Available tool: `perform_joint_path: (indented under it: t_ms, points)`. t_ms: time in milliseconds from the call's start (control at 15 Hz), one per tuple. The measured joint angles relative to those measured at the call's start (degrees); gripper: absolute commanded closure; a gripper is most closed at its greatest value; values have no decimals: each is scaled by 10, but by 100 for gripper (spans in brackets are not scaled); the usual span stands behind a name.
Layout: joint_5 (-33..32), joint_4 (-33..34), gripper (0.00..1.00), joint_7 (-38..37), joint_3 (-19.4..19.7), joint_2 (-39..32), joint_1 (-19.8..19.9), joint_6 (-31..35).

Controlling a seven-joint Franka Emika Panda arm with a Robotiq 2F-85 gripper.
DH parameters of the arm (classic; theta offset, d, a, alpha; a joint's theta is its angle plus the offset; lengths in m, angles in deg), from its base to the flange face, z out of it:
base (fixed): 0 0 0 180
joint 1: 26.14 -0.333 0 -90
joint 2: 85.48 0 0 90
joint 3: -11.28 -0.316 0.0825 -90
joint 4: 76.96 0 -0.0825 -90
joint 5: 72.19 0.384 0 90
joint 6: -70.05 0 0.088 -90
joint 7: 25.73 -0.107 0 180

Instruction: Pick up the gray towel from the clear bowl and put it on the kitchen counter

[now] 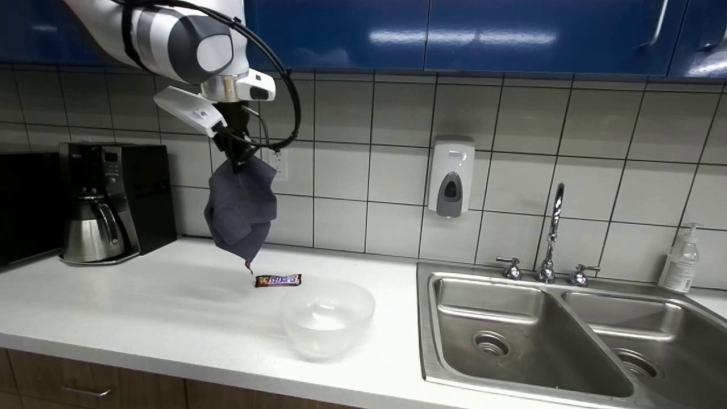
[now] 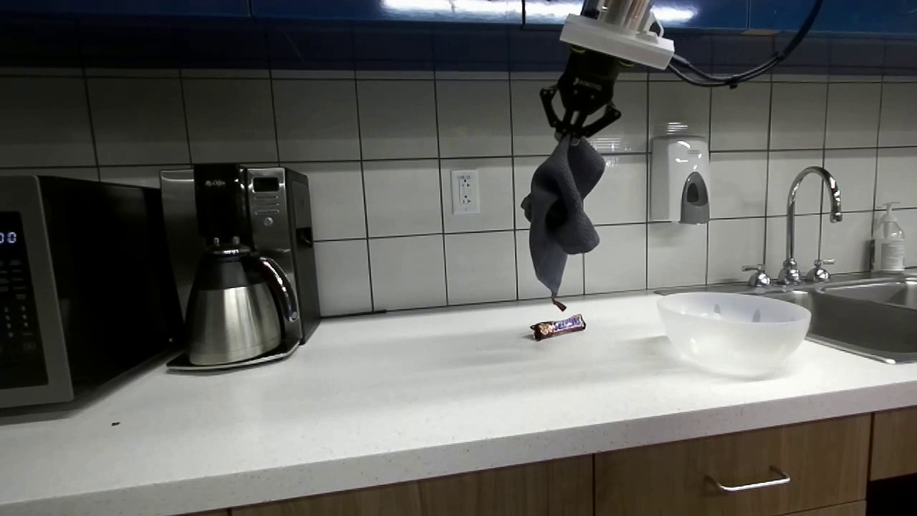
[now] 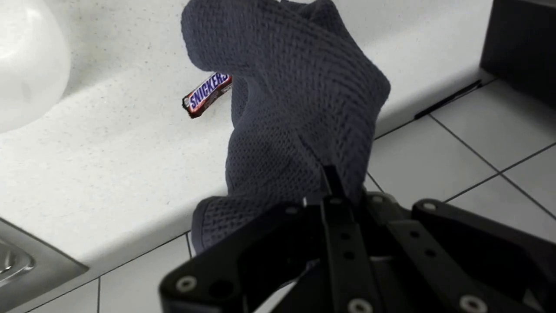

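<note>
My gripper (image 1: 238,162) is shut on the gray towel (image 1: 241,204) and holds it in the air above the white kitchen counter (image 1: 142,307). In an exterior view the gripper (image 2: 572,136) pinches the top of the towel (image 2: 566,183), which hangs down folded, its lower tip above the counter (image 2: 401,401). In the wrist view the towel (image 3: 295,108) spreads out beyond the fingers (image 3: 341,187) and hides part of the counter from view. The clear bowl (image 1: 321,341) stands on the counter, apart from the towel; it also shows in an exterior view (image 2: 738,344) and in the wrist view (image 3: 30,74).
A Snickers bar (image 2: 559,327) lies on the counter near the towel's lower tip. A coffee maker (image 2: 236,287) and a microwave (image 2: 36,301) stand to one side. A sink (image 1: 488,363) with a faucet (image 1: 551,238) lies beyond the bowl. A soap dispenser (image 1: 451,176) hangs on the tiled wall.
</note>
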State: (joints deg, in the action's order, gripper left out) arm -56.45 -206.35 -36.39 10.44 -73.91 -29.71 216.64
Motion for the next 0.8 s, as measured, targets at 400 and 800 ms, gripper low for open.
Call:
perform_joint_path:
  t_ms: [400,800]
  points:
    - [0,-2,99,0,-24,-32,-28,-5]
    - [-1,-19,99,4,-36,-71,-33,-7]
